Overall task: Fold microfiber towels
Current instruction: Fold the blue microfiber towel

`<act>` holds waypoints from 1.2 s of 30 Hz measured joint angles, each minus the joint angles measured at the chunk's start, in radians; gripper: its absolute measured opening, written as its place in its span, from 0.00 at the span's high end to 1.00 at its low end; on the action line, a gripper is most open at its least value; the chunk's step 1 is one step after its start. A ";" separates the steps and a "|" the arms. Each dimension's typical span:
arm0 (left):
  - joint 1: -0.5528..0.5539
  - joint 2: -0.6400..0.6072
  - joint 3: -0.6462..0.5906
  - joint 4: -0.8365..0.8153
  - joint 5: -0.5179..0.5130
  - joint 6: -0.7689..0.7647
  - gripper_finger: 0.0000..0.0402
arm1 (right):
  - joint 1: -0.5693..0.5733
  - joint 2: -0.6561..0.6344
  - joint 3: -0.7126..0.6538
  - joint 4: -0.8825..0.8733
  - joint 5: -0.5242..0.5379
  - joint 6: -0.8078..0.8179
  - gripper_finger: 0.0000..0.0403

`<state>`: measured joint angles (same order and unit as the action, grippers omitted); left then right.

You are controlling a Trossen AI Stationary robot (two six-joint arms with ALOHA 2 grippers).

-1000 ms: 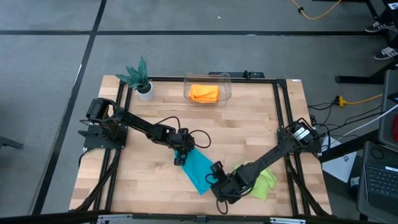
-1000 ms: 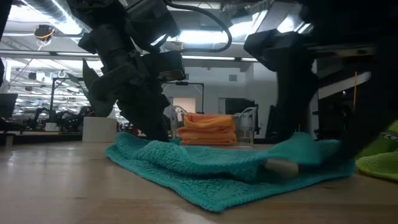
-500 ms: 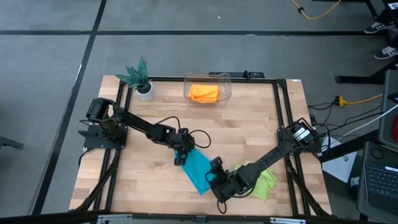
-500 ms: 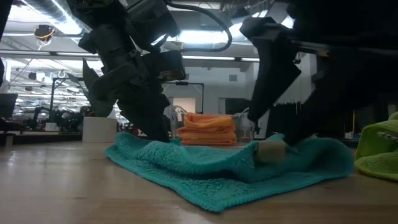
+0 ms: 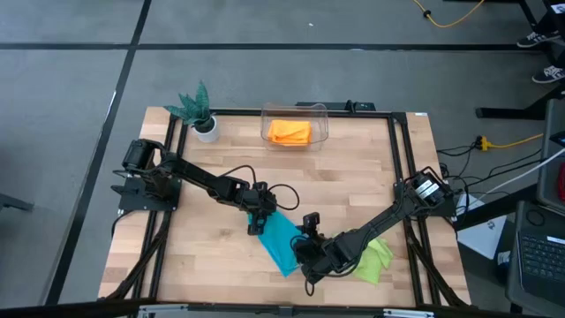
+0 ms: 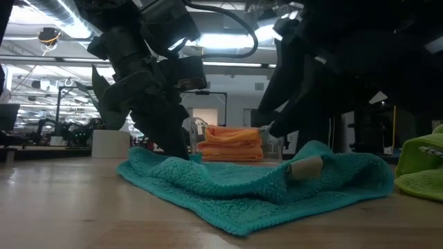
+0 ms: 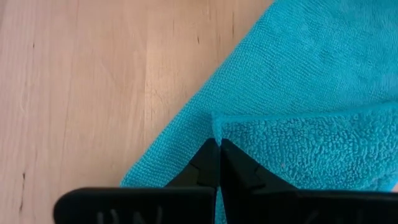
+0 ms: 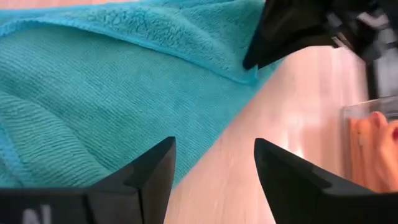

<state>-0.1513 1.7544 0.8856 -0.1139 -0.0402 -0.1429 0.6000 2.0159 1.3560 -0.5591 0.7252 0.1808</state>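
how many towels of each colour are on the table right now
teal towel: 1
lime green towel: 1
orange towels, folded in the clear bin: a stack, cannot tell how many, at least 1
total: at least 3

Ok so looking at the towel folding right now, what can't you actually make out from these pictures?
- High view: the right hand and its arm cover part of the teal towel and the lime green towel.
- Low view: the dark arms block the room behind; the lime green towel is cut off by the edge.
- Left wrist view: the shut left hand hides the towel corner it pins.
- How many orange towels are stacked in the clear bin: too small to tell.
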 joint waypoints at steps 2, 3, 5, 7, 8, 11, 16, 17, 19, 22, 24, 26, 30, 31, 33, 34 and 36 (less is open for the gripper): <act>0.000 0.000 0.000 0.000 0.000 -0.012 1.00 | 0.010 0.000 0.000 -0.002 0.054 0.032 0.45; 0.000 0.000 0.000 0.000 0.000 -0.012 1.00 | 0.016 0.000 0.001 -0.009 0.084 0.054 0.45; 0.000 0.000 0.000 0.000 0.000 -0.012 1.00 | 0.032 -0.002 0.002 -0.045 0.110 0.087 0.45; 0.000 0.000 0.000 0.000 0.001 -0.013 1.00 | 0.048 -0.003 0.002 -0.100 0.112 0.143 0.45; 0.000 0.000 0.000 0.000 0.001 -0.013 1.00 | 0.057 -0.003 0.002 -0.137 0.105 0.177 0.45; 0.000 0.000 0.000 0.002 0.005 -0.015 1.00 | 0.072 -0.003 0.002 -0.233 -0.003 0.276 0.45; 0.000 0.000 0.000 0.002 0.005 -0.013 1.00 | 0.089 -0.003 0.002 -0.194 -0.137 0.312 0.45; 0.000 0.000 0.000 0.002 0.005 -0.013 1.00 | 0.091 -0.004 0.002 -0.159 -0.138 0.307 0.45; 0.000 0.000 0.000 0.002 0.005 -0.014 1.00 | 0.092 -0.004 0.002 -0.086 -0.163 0.261 0.45; 0.000 0.000 0.000 0.002 0.005 -0.014 1.00 | 0.093 -0.004 0.002 -0.022 -0.230 0.199 0.45; 0.000 0.000 0.000 0.002 0.005 -0.014 1.00 | 0.092 -0.005 0.002 -0.007 -0.271 0.180 0.45; 0.000 0.000 0.000 0.002 0.005 -0.014 1.00 | 0.089 -0.005 0.002 -0.005 -0.274 0.183 0.45; 0.000 0.000 0.000 0.002 0.005 -0.014 1.00 | 0.085 -0.004 0.002 0.031 -0.217 0.181 0.45; 0.000 0.000 0.000 0.002 0.005 -0.014 1.00 | 0.085 -0.003 0.002 0.041 -0.193 0.180 0.45; 0.000 0.000 0.000 0.002 0.005 -0.014 1.00 | 0.084 0.002 0.002 0.047 -0.170 0.172 0.45; 0.000 0.000 0.000 0.002 0.005 -0.013 1.00 | 0.084 0.007 0.002 0.048 -0.170 0.159 0.46; 0.000 0.000 0.000 0.002 0.005 -0.013 1.00 | 0.085 0.017 0.002 0.046 -0.170 0.148 0.45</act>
<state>-0.1513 1.7542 0.8856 -0.1116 -0.0353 -0.1558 0.6846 2.0333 1.3575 -0.5131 0.5552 0.3293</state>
